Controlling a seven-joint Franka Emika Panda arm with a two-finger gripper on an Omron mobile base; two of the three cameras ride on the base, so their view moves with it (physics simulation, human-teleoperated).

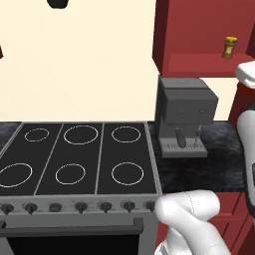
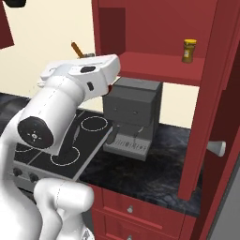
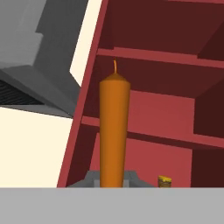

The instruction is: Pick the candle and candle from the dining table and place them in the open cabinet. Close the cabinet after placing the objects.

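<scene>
My gripper [image 3: 113, 181] is shut on the thin orange taper candle [image 3: 114, 131], which stands upright in the middle of the hand view with its wick on top. In the right base view the candle's tip [image 2: 76, 48] pokes out above my white hand, left of the open dark red cabinet [image 2: 154, 63]. The tan-yellow jar candle [image 2: 189, 50] [image 1: 229, 47] [image 3: 164, 180] stands on the cabinet's red shelf. The cabinet door [image 2: 211, 108] hangs open at the right, with its round silver knob [image 2: 216, 148]. The dining table is out of view.
A grey coffee machine [image 2: 133, 112] [image 1: 183, 112] stands on the black counter [image 2: 154, 173] just below the cabinet. A black cooktop with ring burners [image 1: 74, 159] lies to its left. A grey range hood [image 3: 30, 65] shows in the hand view.
</scene>
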